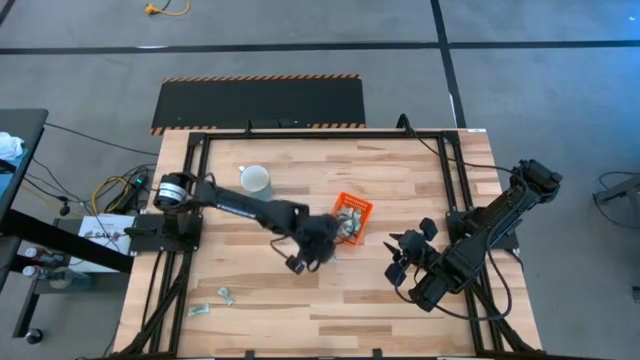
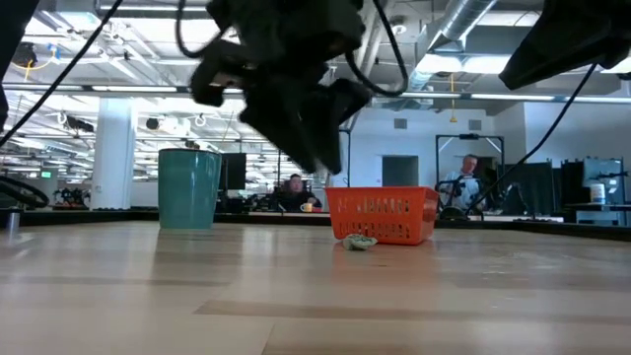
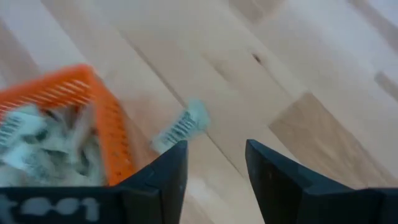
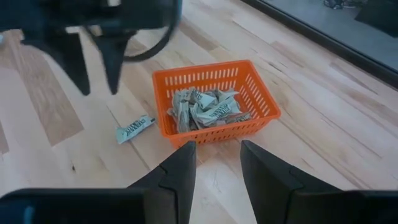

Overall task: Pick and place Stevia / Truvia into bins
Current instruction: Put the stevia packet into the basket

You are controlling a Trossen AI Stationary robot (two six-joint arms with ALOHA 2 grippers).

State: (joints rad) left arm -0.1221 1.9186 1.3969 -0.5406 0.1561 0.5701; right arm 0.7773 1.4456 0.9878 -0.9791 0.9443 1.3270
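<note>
The wooden surface point(image 1: 330, 300) carries the orange bin point(image 4: 214, 99) near its middle, already heaped with pale green sachets point(image 4: 205, 107), so the sorting looks well along; a few sachets point(image 1: 210, 305) lie well apart near the left front corner, not yet collected. The step in hand reads as a drop at the bin that went astray: one sachet point(image 4: 135, 129) lies flat on the wood just beside the bin's wall, outside it. The left arm reaches across from its base to the bin, its gripper point(image 1: 312, 250) raised above that spot, fingers point(image 3: 168, 177) parted a moderate way with nothing between them. The next move probably calls for lowering onto the stray sachet, pinching its thin edge off the wood, and lifting it over the low wall. The right gripper point(image 4: 214, 168) waits off to the right, facing the bin, its fingers apart and empty. From the low view the stray sachet is hard to tell from a crumpled one.
</note>
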